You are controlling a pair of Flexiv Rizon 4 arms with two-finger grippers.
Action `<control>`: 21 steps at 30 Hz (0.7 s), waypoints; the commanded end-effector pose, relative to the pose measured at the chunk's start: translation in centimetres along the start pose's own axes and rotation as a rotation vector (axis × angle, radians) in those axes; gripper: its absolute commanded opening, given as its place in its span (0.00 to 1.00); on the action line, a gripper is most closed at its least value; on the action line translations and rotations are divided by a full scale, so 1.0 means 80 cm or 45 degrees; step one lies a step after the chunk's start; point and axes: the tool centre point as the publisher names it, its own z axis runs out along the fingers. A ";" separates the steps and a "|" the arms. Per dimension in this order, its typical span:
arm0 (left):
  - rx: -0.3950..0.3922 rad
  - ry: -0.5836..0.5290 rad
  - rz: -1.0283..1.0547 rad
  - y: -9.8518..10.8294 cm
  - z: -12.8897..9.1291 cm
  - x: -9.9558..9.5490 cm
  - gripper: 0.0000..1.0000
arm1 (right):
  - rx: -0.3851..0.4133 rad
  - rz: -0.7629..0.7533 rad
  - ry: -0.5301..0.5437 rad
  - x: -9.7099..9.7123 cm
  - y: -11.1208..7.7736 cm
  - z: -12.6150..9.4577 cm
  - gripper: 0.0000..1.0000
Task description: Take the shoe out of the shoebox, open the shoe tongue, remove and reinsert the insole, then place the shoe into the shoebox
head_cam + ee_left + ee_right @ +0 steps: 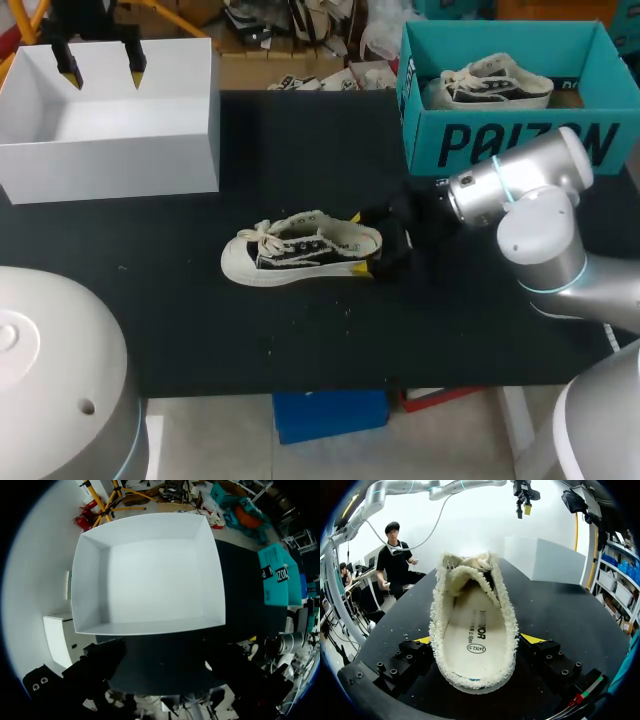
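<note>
A cream and black canvas shoe point(300, 250) lies upright on the black table, toe toward the left. My right gripper point(358, 243) is at its heel, open, one yellow tip on each side. In the right wrist view the heel point(472, 630) sits between the fingers point(422, 640), close to both, and the cream insole point(475, 620) shows inside. An empty white shoebox point(110, 150) stands at the back left. My left gripper point(102, 68) hangs open above it, holding nothing; its wrist view looks straight down into the white box point(150, 625).
A teal shoebox point(500, 140) at the back right holds a second shoe point(495, 82); it also shows in the left wrist view point(277, 575). Bare black table point(450, 320) lies in front of the shoe, up to the front edge.
</note>
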 end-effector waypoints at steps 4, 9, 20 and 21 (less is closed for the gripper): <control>0.000 -0.002 -0.001 0.001 -0.001 0.000 1.00 | 0.054 0.016 -0.011 -0.004 -0.004 0.007 0.00; 0.000 -0.002 -0.001 0.001 -0.001 0.000 1.00 | 0.054 0.016 -0.011 -0.004 -0.004 0.007 0.00; -0.061 -0.141 -0.092 0.023 -0.025 0.034 1.00 | 0.054 0.016 -0.011 -0.004 -0.004 0.007 0.00; -0.046 -0.161 -0.094 0.028 -0.027 0.041 1.00 | 0.054 0.016 -0.011 -0.004 -0.004 0.007 0.00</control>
